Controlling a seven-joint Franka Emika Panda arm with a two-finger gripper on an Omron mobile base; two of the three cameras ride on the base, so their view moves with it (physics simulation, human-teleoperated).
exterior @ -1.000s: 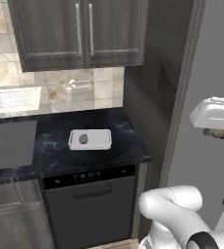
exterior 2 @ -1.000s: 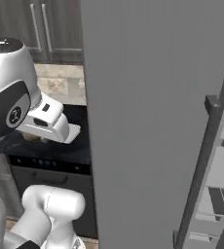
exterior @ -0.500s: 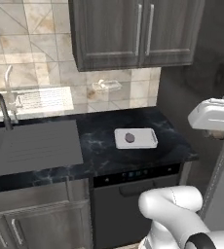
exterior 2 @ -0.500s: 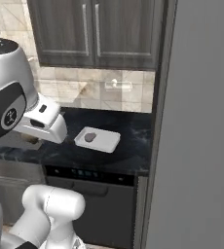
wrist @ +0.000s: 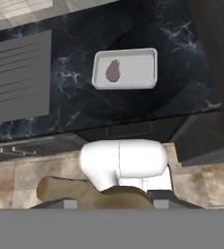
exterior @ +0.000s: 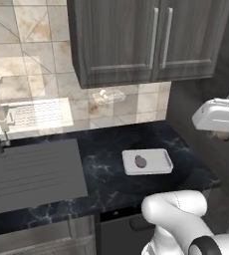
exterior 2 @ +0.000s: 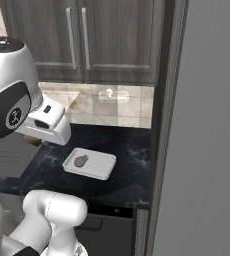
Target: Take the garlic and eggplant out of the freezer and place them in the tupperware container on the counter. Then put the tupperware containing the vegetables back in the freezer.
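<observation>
Grey and flat, the freezer (exterior 2: 207, 140) door fills the right side of the right base view, standing just beside the end of the surface (exterior: 106, 169). That closeness suits the task, since things come out of the one and go onto the other.

The black, white-veined surface runs from the matte sink (exterior: 32, 174) on the left to that end. The container (exterior: 159, 162) lies flat on it near the freezer end, well apart from the sink and a little back from the front edge. There it is within easy reach of the arm and safe from being knocked off.

The eggplant (exterior: 140, 161) lies on its side inside the container, towards the sink end. Most of the floor beside it is bare, which leaves room for a second vegetable.

The garlic (wrist: 92, 193) shows as a brownish lump at the bottom of the hand view, right at the fingers (wrist: 165, 196). They seem clenched on it, though the tips themselves are hard to make out. The hand (exterior: 213, 115) hangs high, out in front of the surface and well apart from the container, which lies ahead in the hand view. Judging by this, the garlic is on its way to join the eggplant and is not yet over the container.
</observation>
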